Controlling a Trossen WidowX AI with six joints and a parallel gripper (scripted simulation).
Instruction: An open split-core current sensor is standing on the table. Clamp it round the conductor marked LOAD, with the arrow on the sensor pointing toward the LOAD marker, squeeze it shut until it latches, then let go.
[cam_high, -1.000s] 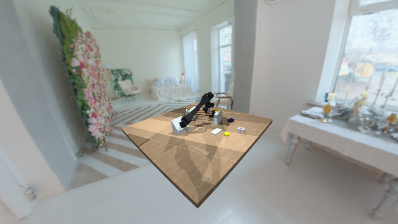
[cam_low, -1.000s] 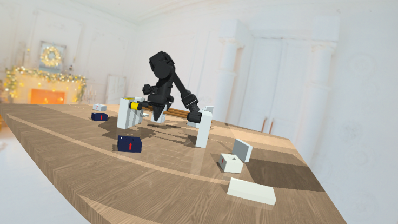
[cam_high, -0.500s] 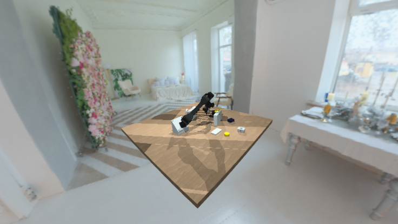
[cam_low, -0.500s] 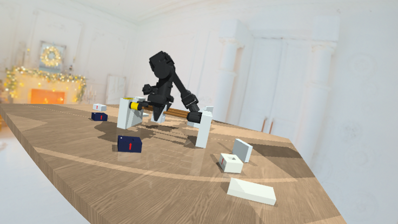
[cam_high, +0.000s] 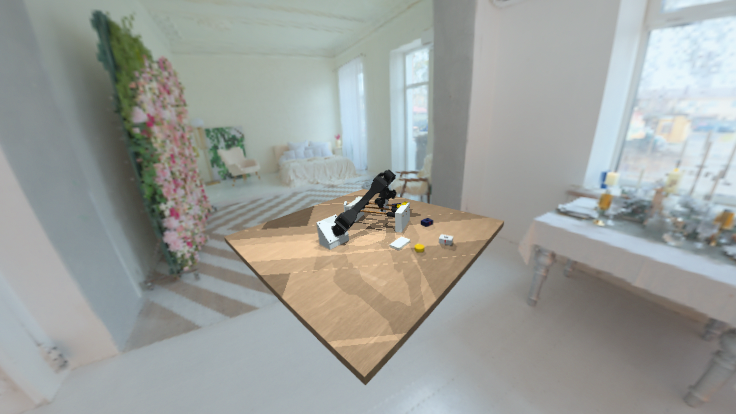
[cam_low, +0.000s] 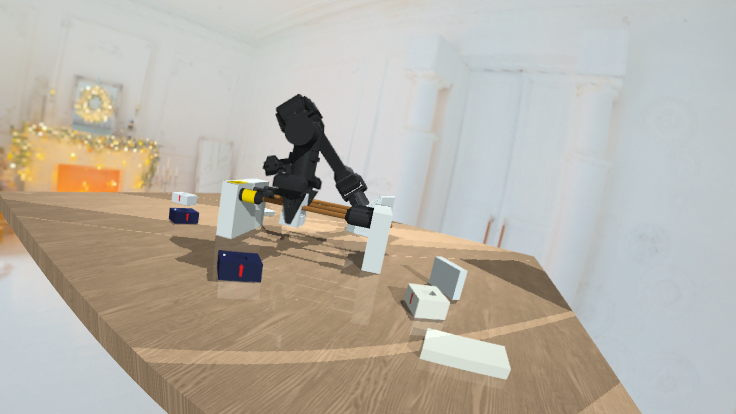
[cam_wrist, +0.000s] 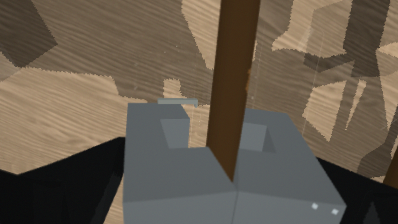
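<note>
My gripper (cam_high: 383, 207) (cam_low: 291, 208) (cam_wrist: 206, 151) is shut on the grey split-core sensor (cam_wrist: 165, 175), with one black finger on each side of it in the wrist view. One brown conductor (cam_wrist: 234, 65) runs between the sensor's two halves. The near ends of the halves meet at a seam; their far ends stand apart on either side of the conductor. I cannot tell whether the sensor is latched. Its arrow is not visible, and no LOAD marking can be read. In the exterior view, copper-brown conductors (cam_low: 329, 208) run between two white uprights (cam_low: 229, 213) (cam_low: 378, 242).
Navy boxes with red arrows (cam_low: 239, 266) (cam_low: 183, 215) stand on the wooden table (cam_low: 257, 329). A white box with a red mark (cam_low: 428, 302) stands by an upright plate (cam_low: 448, 278), near a white bar (cam_low: 465, 354). A yellow piece (cam_high: 419, 248) lies near a white slab (cam_high: 399, 243).
</note>
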